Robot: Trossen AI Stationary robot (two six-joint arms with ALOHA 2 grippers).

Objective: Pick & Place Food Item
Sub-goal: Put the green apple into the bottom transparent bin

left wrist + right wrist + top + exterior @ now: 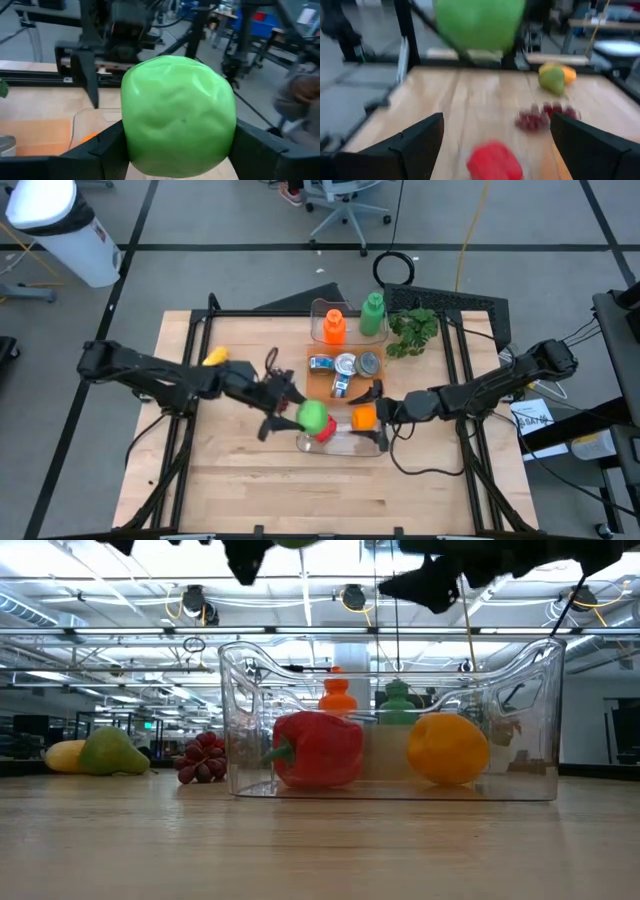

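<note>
The left gripper (305, 416) is clamped on a green pepper (313, 415), its fingers (107, 147) pressed against both sides of it, holding it above the 9 o'clock end of a clear bin (390, 790). That bin sits near the table's (240, 480) centre and holds a red pepper (318, 748) at its 9 o'clock side and an orange pepper (448, 748) at its 3 o'clock side. The right gripper (383, 412) hovers over the bin's 3 o'clock end, fingers (415, 142) spread wide apart with nothing between them.

At 12 o'clock from the bin lies an orange tray (322, 385) holding several cans (345, 365). Farther toward 12 o'clock, a second clear bin (318, 315) holds an orange bottle (334, 327) and a green bottle (373, 315).

Toward 9 o'clock of the bin, on bare wood, lie a grape bunch (202, 758), a pear (112, 753) and a yellow fruit (62, 755).
</note>
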